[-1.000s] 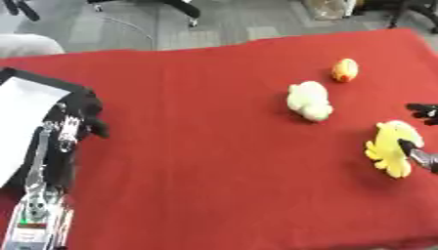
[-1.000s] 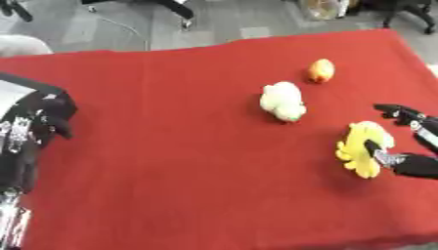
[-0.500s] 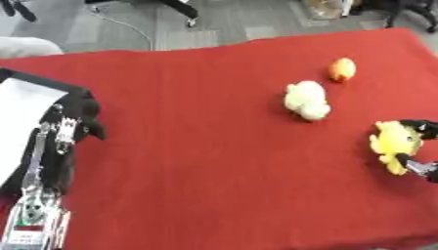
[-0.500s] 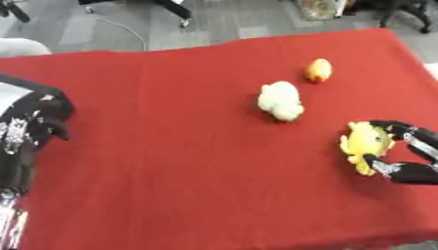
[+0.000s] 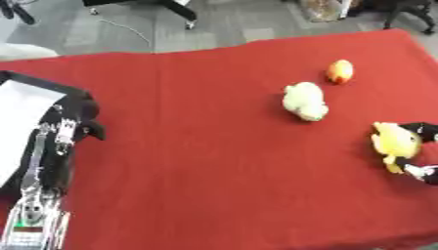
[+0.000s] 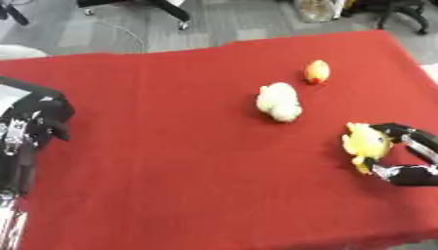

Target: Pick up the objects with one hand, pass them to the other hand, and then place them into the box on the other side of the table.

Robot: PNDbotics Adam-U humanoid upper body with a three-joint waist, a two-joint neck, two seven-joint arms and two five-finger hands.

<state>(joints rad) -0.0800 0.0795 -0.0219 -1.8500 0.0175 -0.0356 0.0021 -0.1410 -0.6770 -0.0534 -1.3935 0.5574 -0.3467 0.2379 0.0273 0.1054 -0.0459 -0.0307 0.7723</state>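
red table (image 6: 171, 161): right hand (image 6: 409, 157) curls around yellow toy (image 6: 366, 143).

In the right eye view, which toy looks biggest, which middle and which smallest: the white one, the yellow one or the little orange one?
1. Yellow toy, a bit bigger, partly hidden by the right robot hand.
2. White toy, nearly alike.
3. Orange toy, clearly smallest, though farthest away.

Over the last second my right hand (image 6: 402, 158) has closed from an open spread beside the soft yellow plush toy (image 6: 366, 143) to a grasp, fingers above and thumb below it. The toy has turned in the grasp, a rounded lump as before.
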